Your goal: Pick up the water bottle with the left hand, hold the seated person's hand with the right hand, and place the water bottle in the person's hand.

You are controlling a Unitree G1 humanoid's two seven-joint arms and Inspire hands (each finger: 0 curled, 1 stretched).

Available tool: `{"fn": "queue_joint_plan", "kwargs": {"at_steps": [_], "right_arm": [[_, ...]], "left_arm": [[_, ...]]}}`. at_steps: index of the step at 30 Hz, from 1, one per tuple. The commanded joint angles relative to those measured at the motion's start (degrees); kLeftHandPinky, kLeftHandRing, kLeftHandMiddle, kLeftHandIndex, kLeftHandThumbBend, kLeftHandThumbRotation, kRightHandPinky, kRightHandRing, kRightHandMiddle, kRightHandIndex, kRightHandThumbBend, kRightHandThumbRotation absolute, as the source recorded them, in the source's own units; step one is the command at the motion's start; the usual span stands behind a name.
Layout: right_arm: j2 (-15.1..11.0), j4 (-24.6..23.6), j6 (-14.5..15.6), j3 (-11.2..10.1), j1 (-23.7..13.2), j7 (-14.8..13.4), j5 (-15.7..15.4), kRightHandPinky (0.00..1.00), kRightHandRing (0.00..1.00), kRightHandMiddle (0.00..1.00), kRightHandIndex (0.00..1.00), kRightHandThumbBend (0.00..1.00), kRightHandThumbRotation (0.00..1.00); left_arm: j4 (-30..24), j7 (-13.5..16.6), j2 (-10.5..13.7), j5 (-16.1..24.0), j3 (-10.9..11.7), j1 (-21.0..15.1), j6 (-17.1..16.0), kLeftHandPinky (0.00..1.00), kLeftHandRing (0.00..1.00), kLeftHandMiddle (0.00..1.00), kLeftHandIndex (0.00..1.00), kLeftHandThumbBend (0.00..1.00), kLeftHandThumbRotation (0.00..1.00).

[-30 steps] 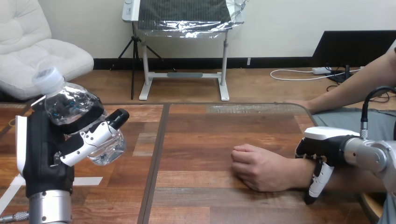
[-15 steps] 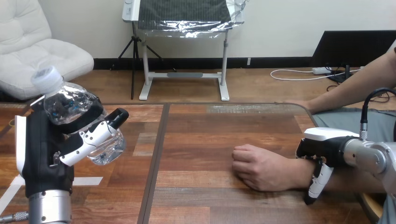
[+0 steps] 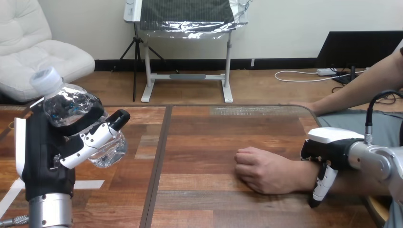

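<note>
Water bottle, tilted with cap up-left, gripped above the left side of the table by the curled fingers of the left hand; well apart at right, person's hand fisted on the table, wrist clasped by the curled right hand.

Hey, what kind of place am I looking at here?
Probably a robot handover test bench: a wooden table, the left hand gripping a water bottle, and the right hand curled round the person's wrist, which rests on the table.
</note>
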Motion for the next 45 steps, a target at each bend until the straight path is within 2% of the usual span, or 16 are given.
{"fn": "queue_joint_plan", "kwargs": {"at_steps": [1, 6, 16, 29, 34, 39, 45], "right_arm": [[2.3, 2.5, 0.2, 3.4, 5.6, -1.6, -2.1, 0.21, 0.32, 0.41, 0.38, 0.91, 0.0], [2.5, 3.0, 0.2, 3.3, 5.6, -2.4, -2.0, 0.19, 0.28, 0.37, 0.36, 0.89, 0.0], [2.2, 3.7, -2.2, 1.8, 6.0, -5.7, -0.4, 0.13, 0.19, 0.26, 0.29, 0.9, 0.0], [0.8, 2.2, -4.9, -0.2, 6.2, -8.3, 1.0, 0.13, 0.19, 0.27, 0.3, 0.86, 0.0], [0.3, 1.1, -4.8, -1.2, 6.1, -8.2, 1.7, 0.13, 0.19, 0.28, 0.32, 0.84, 0.0], [0.0, 0.1, -4.2, -2.0, 6.1, -8.2, 2.0, 0.09, 0.15, 0.23, 0.28, 0.82, 0.0], [-0.7, -1.9, -4.4, -4.1, 6.5, -8.0, 4.0, 0.05, 0.11, 0.18, 0.21, 0.8, 0.0]], "left_arm": [[-4.0, 0.3, 0.2, -0.2, 0.2, -3.9, -1.2, 0.18, 0.24, 0.3, 0.35, 0.55, 0.0], [-3.9, 0.3, 0.2, -0.2, 0.2, -3.9, -1.4, 0.18, 0.24, 0.3, 0.35, 0.55, 0.0], [-3.9, 0.0, 0.2, -0.6, 0.2, -3.9, -1.5, 0.18, 0.24, 0.3, 0.35, 0.55, 0.0], [-4.3, 0.3, 0.0, -0.4, 0.0, -3.9, -0.9, 0.18, 0.24, 0.3, 0.35, 0.55, 0.0], [-4.2, 0.5, 0.0, 0.2, -0.1, -3.9, -1.0, 0.18, 0.24, 0.3, 0.35, 0.55, 0.0], [-4.1, 0.5, -0.1, 0.0, -0.2, -4.0, -1.1, 0.18, 0.23, 0.3, 0.35, 0.55, 0.0], [-3.8, 0.4, -0.1, 0.1, -0.3, -4.1, -1.5, 0.17, 0.23, 0.3, 0.35, 0.54, 0.0]]}}
